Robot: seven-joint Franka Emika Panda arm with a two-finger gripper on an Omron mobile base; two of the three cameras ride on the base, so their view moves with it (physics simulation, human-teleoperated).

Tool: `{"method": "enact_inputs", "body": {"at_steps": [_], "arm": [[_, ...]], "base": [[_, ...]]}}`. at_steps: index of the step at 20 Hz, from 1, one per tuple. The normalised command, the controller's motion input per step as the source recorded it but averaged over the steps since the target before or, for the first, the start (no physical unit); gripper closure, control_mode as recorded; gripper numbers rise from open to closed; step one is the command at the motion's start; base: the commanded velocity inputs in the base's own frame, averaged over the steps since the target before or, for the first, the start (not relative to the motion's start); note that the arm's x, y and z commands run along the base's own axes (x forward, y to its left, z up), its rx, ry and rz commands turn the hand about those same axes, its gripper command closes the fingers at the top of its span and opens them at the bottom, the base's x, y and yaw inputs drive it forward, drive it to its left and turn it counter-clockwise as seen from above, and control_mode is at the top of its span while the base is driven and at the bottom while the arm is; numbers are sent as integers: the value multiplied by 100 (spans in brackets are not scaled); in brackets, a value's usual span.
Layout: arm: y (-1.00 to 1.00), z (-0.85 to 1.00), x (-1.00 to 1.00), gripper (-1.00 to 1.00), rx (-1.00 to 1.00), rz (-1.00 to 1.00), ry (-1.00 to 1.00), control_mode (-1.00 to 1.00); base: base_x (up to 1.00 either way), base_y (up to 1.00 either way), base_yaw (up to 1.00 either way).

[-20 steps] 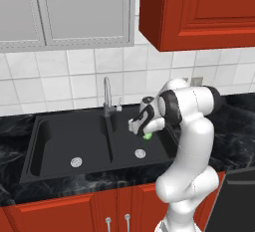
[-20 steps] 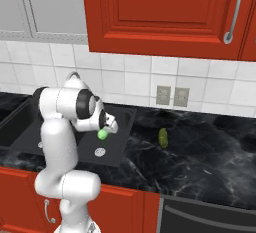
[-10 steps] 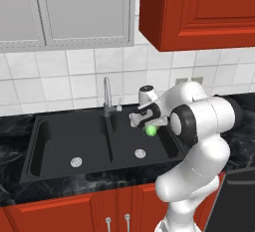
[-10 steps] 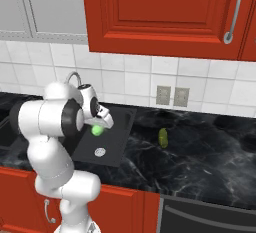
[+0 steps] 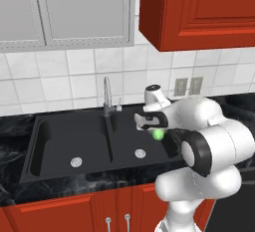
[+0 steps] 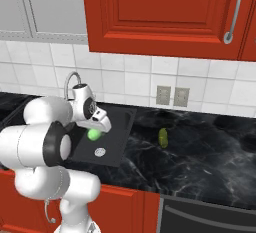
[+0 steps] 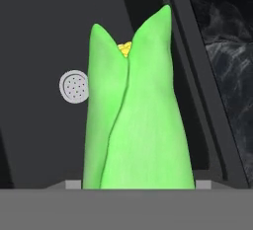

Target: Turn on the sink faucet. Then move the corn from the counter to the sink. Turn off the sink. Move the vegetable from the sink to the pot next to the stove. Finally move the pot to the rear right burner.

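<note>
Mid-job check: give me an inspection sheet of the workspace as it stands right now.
Surface: black marble counter with a black double sink.
Job's things: corn in green husk, held over the right basin; faucet behind the sink, water not discernible.
Clutter: small green vegetable on the counter right of the sink.
Gripper: gripper closed on the corn, above the drain.
Cables: nothing seen.
Surroundings: white tile wall, outlets, red cabinets.
</note>
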Motion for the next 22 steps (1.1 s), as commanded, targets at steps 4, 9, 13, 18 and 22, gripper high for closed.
{"method": "enact_inputs", "body": {"at_steps": [4, 9, 13, 18, 22], "arm": [[-13, 29, -53, 100, 0, 0, 5, -100], [-5, 40, -39, 100, 0, 0, 6, -100], [0, 5, -23, 100, 0, 0, 0, -100], [1, 0, 0, 100, -1, 0, 0, -100], [-6, 0, -4, 100, 0, -1, 0, -100]], "base": [[0, 0, 0], [0, 0, 0], [0, 0, 0], [0, 0, 0], [0, 0, 0]]}}
